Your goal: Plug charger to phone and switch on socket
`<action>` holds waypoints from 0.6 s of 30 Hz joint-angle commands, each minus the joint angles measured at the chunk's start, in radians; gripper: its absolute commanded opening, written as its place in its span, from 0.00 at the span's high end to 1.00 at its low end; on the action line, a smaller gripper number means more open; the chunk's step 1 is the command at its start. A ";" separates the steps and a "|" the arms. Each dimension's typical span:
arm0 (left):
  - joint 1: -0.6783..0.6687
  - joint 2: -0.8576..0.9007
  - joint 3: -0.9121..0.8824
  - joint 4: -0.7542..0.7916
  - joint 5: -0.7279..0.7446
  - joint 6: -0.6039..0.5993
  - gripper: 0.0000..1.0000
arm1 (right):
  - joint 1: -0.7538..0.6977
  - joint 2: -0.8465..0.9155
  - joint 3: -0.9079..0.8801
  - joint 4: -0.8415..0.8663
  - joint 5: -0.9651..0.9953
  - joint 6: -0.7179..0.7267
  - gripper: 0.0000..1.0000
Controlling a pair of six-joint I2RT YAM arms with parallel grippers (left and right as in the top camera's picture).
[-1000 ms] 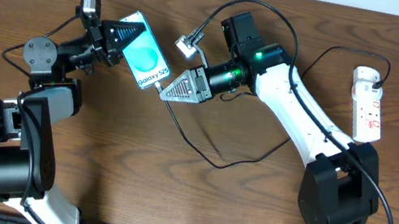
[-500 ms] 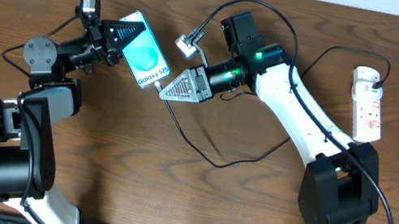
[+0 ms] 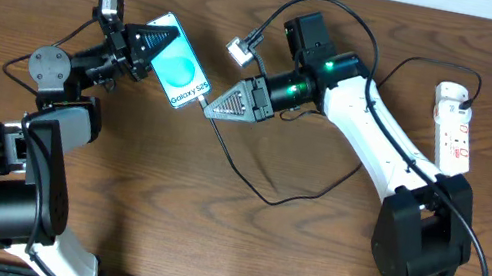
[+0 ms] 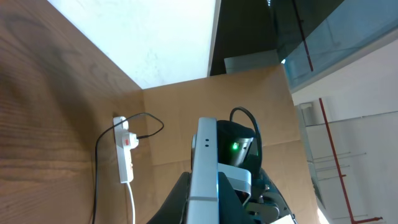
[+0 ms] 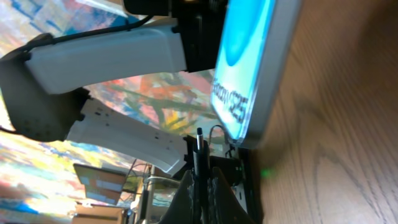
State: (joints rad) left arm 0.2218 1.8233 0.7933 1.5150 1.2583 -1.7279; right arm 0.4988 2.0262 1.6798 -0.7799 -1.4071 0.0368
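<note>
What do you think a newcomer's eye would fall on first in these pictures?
The phone, bright turquoise screen, held by the left gripper, upper left in the overhead view. Next, the right gripper pinching the charger by its plug tip, close to the phone's lower end. The white socket lies at far right.

The phone (image 3: pixel 179 73) is held left of centre above the table (image 3: pixel 205 253); the charger (image 3: pixel 265 200) trails just right of it; the socket (image 3: pixel 455 129) lies far right.
</note>
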 commanded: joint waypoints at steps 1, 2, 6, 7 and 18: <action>0.003 -0.006 0.012 0.016 0.001 0.001 0.92 | 0.010 0.005 -0.009 0.002 -0.062 -0.038 0.99; 0.003 -0.006 0.012 0.016 -0.002 -0.002 0.92 | 0.011 0.005 -0.010 0.002 -0.062 -0.039 0.99; 0.006 -0.006 0.012 0.016 -0.017 -0.021 0.93 | 0.011 0.005 -0.028 0.002 -0.037 -0.038 0.99; 0.007 -0.006 0.012 0.016 -0.016 -0.021 0.92 | 0.011 0.005 -0.040 0.003 -0.036 -0.038 0.99; 0.008 -0.006 0.012 0.016 -0.007 -0.021 0.93 | 0.011 0.005 -0.084 0.079 -0.087 -0.006 0.99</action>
State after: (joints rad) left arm 0.2218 1.8233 0.7933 1.5154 1.2575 -1.7321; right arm 0.5041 2.0262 1.6012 -0.7139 -1.4429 0.0158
